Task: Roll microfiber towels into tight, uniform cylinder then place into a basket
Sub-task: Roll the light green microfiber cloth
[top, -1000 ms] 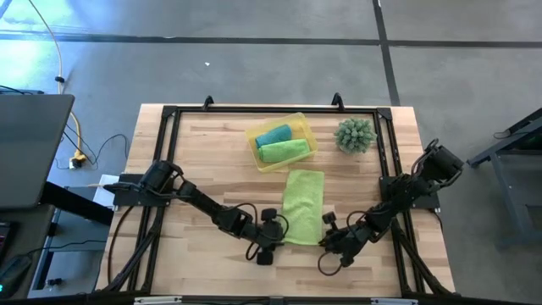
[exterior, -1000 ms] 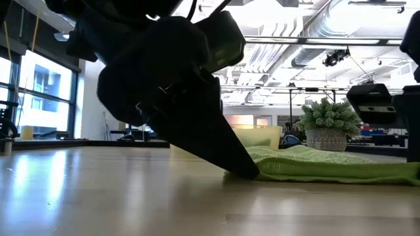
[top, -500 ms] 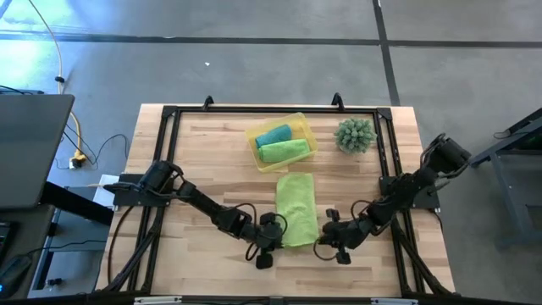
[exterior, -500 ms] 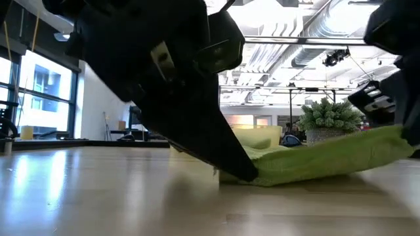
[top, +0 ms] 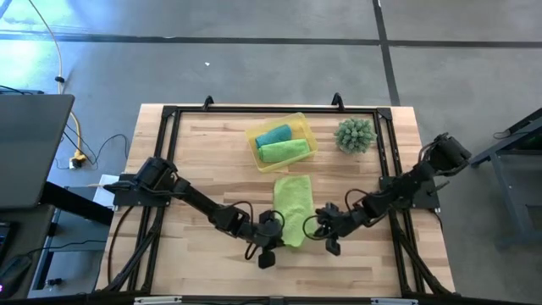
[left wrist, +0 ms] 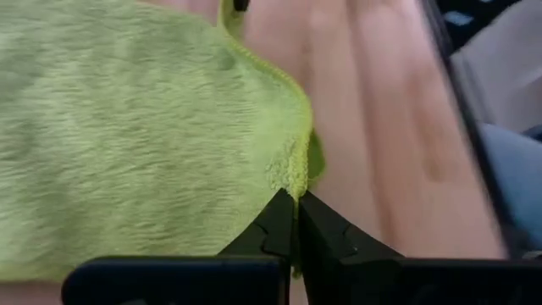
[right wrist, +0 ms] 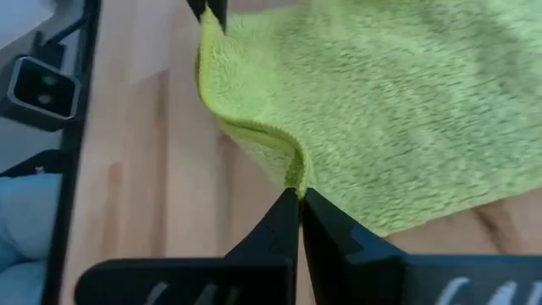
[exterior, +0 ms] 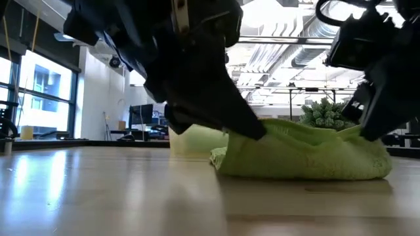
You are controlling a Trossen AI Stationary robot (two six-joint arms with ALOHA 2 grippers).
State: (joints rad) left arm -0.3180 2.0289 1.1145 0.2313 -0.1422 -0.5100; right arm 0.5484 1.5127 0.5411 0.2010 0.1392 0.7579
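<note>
A lime-green microfiber towel (top: 292,203) lies on the wooden table in front of the basket. Its far part is flat and its near end is raised into a hump (exterior: 302,154). My left gripper (top: 277,227) is shut on the towel's near left corner. My right gripper (top: 315,224) is shut on its near right edge. The yellow basket (top: 301,125) stands at the far middle. A teal rolled towel (top: 273,134) and a lime-green rolled towel (top: 284,151) lie in it. My left gripper pinches the towel's hemmed corner (left wrist: 296,174) between its two fingertips, slanting down from the table's left near side. That corner is lifted off the table and the cloth beyond it sags slack. My right gripper pinches the towel's hemmed edge (right wrist: 295,174) at its fingertips, where the hem bends into a fold. It slants down from the table's right near side. The edge is held clear of the table (exterior: 367,134), with the cloth curling under it.
A spiky green plant (top: 355,135) in a pot stands at the far right of the table. A black frame (top: 169,114) runs round the tabletop. Bare wood lies to the left of the towel and along the near edge.
Both grippers have risen with the towel's near end. My right gripper has also gone toward the table's left and far edges and rolled at the wrist. The near end, flat a second ago, now stands up in a hump folding over toward the basket. The far part has stayed flat.
</note>
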